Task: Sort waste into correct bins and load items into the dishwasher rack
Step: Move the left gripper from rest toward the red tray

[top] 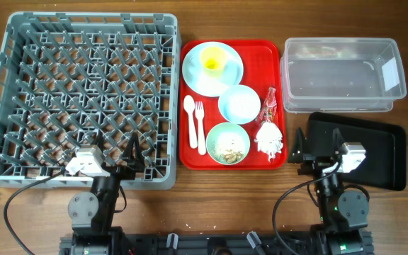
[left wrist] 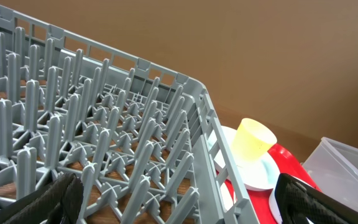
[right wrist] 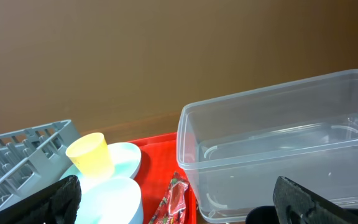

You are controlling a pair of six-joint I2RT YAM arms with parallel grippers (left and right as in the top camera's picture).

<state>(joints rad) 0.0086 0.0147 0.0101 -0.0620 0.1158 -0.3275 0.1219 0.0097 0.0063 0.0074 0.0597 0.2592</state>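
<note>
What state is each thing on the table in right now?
Rack: empty.
Plate: on the red tray.
Cup: upright on the plate.
Blue bowl: empty.
Green bowl: holds scraps.
Spoon: flat on the tray.
Fork: flat beside it.
Wrapper: lying on the tray.
Tissue: crumpled, on the tray.
Tub: lidless, empty.
Black tray: empty.
Left gripper: open.
Right gripper: open.

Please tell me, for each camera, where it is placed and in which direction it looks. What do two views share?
Overhead: above the table, looking straight down on dishwasher rack, red tray, clear tub and black tray; both arms show at the bottom edge.
Left wrist: low over the rack, facing across it toward the yellow cup; left gripper open, fingers in both lower corners.
Right wrist: low, facing the tub; right gripper open, fingers in both lower corners.
Shared: both wrist views show the cup.
</note>
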